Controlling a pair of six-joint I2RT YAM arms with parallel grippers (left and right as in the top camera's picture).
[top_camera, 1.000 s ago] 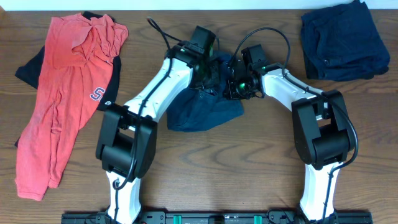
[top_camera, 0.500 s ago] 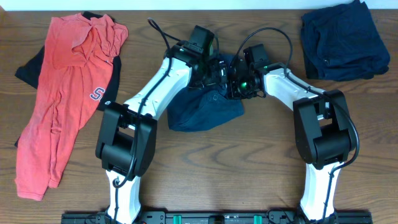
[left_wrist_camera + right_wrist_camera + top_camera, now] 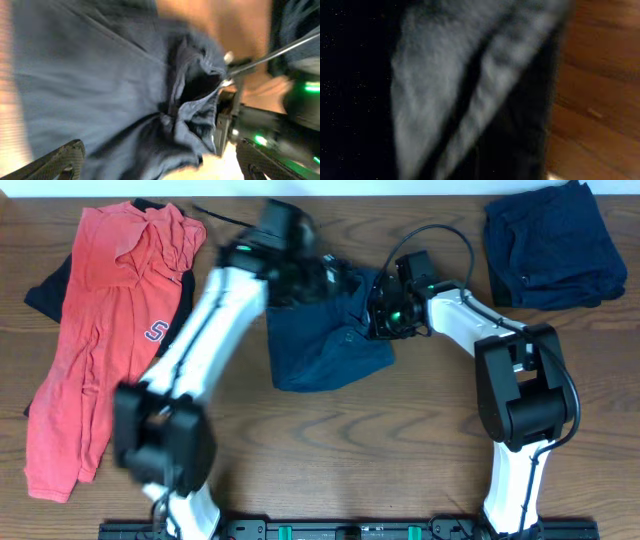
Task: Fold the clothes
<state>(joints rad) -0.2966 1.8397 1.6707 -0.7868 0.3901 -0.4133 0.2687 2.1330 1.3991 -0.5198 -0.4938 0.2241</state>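
Note:
A navy garment lies crumpled in the middle of the wooden table. My left gripper hovers over its upper left part, blurred by motion. In the left wrist view that gripper stands wide open, with the navy garment spread below and nothing between the fingers. My right gripper sits shut at the garment's upper right edge, gripping a bunched fold. Navy cloth fills the right wrist view and hides the fingers there.
A red garment lies over a black one at the far left. A folded navy pile rests at the back right. The table's far edge runs just behind the grippers.
My left gripper has opened, let go of the navy garment and swung left. The cloth lies almost as it did before. The right gripper has hardly moved.

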